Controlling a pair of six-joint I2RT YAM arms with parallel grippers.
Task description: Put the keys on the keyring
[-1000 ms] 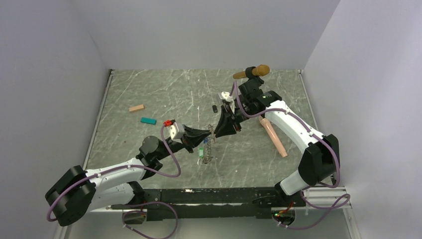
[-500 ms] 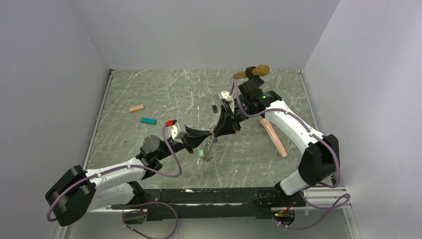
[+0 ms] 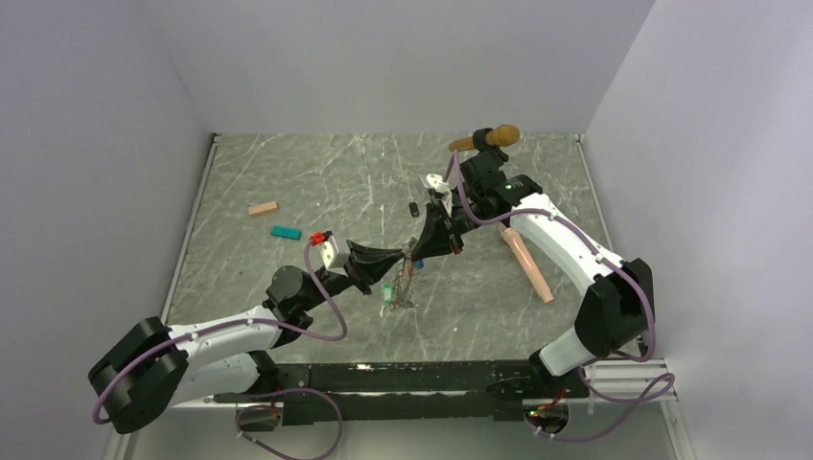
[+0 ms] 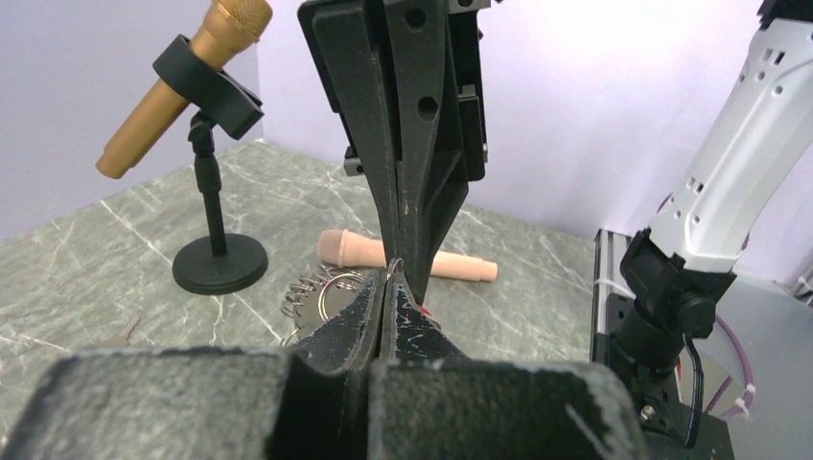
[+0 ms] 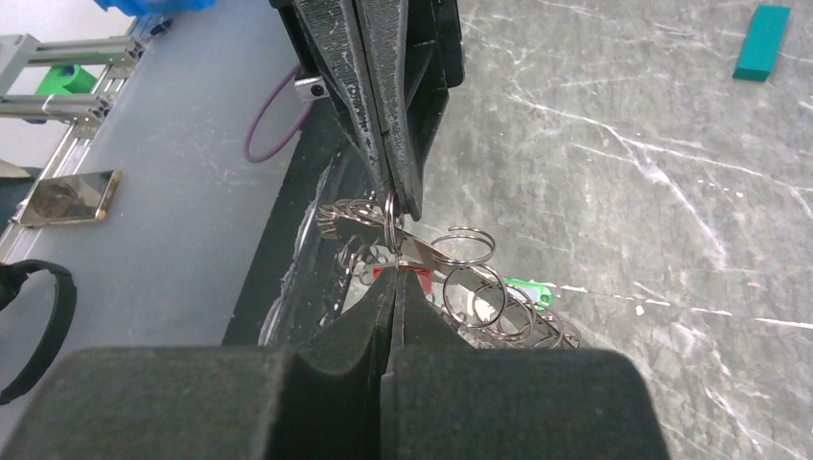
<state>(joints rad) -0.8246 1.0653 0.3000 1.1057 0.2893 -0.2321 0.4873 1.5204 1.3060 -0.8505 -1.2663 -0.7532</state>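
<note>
The keyring point(image 3: 404, 287) is a chain of thin metal rings hanging between my two grippers above the table's middle. My left gripper point(image 3: 406, 257) is shut on a ring at its top. My right gripper point(image 3: 415, 253) meets it tip to tip and is shut on the same small ring. In the right wrist view, the rings point(image 5: 472, 286) hang below my gripper point(image 5: 394, 278), with a red tag point(image 5: 414, 273) and a green tag point(image 5: 523, 287) among them. In the left wrist view, my gripper point(image 4: 390, 274) is shut, with rings point(image 4: 321, 292) behind it. A blue tag point(image 3: 419, 264) hangs by the tips. A small dark key point(image 3: 412, 208) lies apart.
A gold microphone point(image 3: 489, 139) on a black stand is at the back right. A pink microphone point(image 3: 527, 264) lies right of the grippers. A teal block point(image 3: 285, 232) and a tan block point(image 3: 263, 207) lie at the left. Walls close in three sides.
The two gripper tips still touch, almost unmoved. The hanging chain has swung a little and its lower end has spread to the right.
</note>
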